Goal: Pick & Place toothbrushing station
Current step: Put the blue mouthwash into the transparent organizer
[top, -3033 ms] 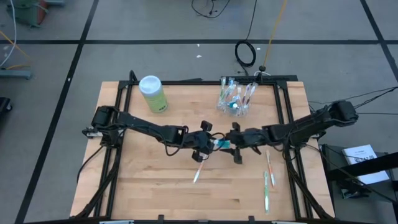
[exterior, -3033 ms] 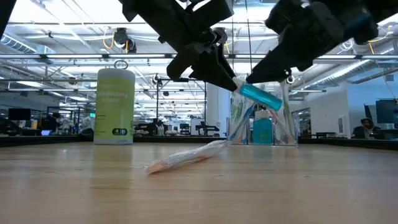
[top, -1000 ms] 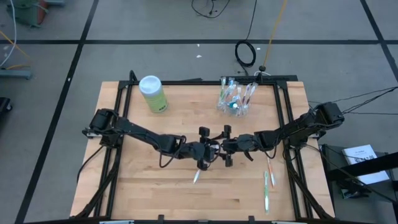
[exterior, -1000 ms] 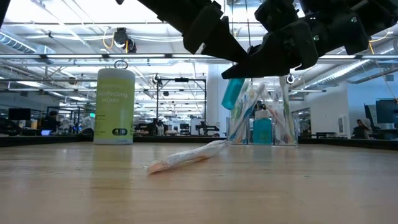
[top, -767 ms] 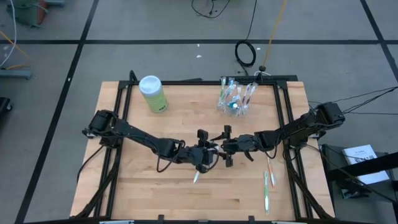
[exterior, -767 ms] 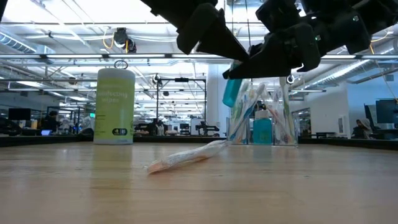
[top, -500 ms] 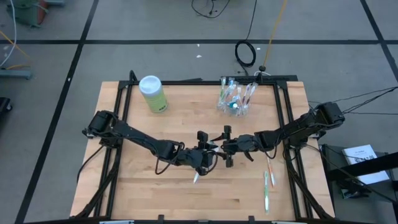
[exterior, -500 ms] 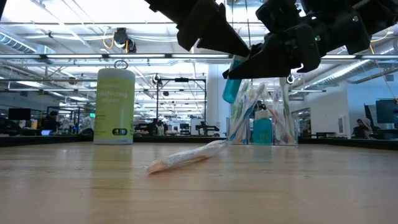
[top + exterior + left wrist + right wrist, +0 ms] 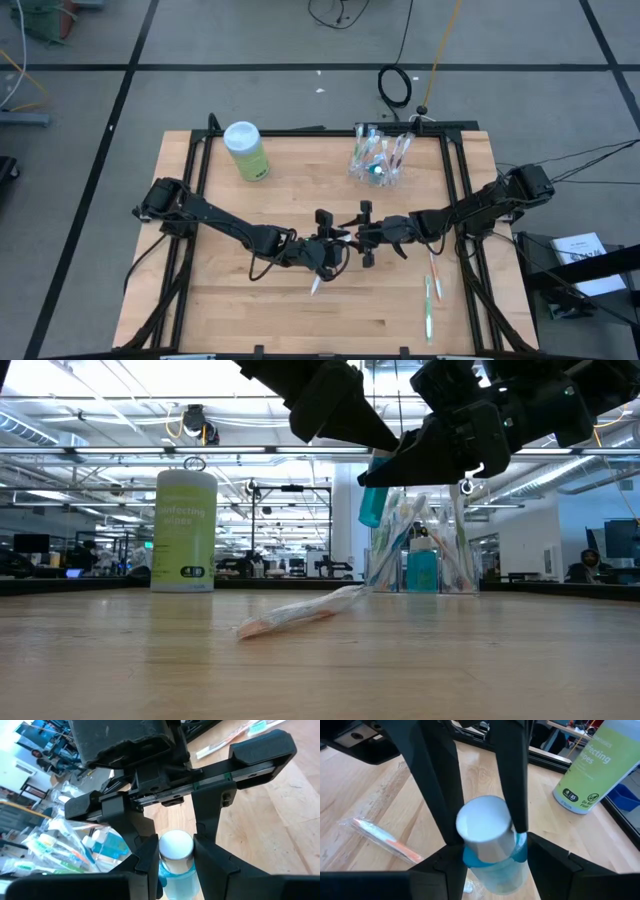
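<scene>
A small blue toothpaste tube with a white cap (image 9: 372, 500) hangs over the middle of the table, cap up. My left gripper (image 9: 338, 247) and my right gripper (image 9: 356, 240) meet there, and both are shut on the tube. Its cap shows in the left wrist view (image 9: 176, 845) and in the right wrist view (image 9: 485, 827). The clear cup (image 9: 378, 158) with several toothbrushes and tubes stands at the far edge. A wrapped toothbrush (image 9: 316, 284) lies flat on the wood below the grippers. My left gripper pinches the tube by its white cap (image 9: 175, 872) between its two fingers, slanting down from the table's left. The tube hangs below the fingers, clear of the table. My right gripper pinches the blue body right below the cap (image 9: 495, 870) between its two fingers, slanting down from the table's right. The left gripper's fingers (image 9: 515, 780) stand at the cap's sides just above. The tube is near upright.
A light-green canister with a white lid (image 9: 245, 150) stands at the far left. Two more toothbrushes (image 9: 433, 275) lie near the right edge, one (image 9: 428, 315) closer to the near edge. Bare wood lies at the near left.
My left gripper has edged a little toward the table's near edge. The tube has stayed hanging between the two grippers and has tipped slightly nearer upright.
</scene>
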`<state>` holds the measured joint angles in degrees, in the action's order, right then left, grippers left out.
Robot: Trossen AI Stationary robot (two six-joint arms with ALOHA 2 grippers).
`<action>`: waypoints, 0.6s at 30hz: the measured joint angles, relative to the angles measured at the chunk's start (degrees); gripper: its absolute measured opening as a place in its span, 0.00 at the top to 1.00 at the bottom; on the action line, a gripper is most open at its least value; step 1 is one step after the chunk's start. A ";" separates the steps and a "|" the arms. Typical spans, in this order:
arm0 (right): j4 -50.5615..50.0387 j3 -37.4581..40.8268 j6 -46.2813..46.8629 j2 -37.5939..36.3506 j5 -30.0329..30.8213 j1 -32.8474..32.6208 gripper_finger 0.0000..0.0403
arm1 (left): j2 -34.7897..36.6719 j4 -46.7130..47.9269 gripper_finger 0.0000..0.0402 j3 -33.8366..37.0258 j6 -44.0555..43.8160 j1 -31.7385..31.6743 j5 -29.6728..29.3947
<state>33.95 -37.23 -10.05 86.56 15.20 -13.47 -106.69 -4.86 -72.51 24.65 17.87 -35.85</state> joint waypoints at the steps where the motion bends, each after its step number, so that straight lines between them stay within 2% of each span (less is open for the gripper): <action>1: 0.02 0.00 0.08 0.00 0.03 0.01 0.56 | 0.00 0.00 0.75 0.00 -0.20 0.00 -0.29; 7: -0.04 0.00 0.59 0.00 0.02 0.02 0.58 | 0.00 0.02 0.73 0.00 -0.79 0.00 -1.14; 18: -1.13 0.07 2.08 0.04 -0.49 0.64 0.65 | 0.00 -0.12 0.54 0.00 -0.81 -0.04 -3.87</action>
<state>32.83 -37.17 -7.96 86.61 14.71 -12.83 -106.69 -4.98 -72.51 23.83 17.82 -39.72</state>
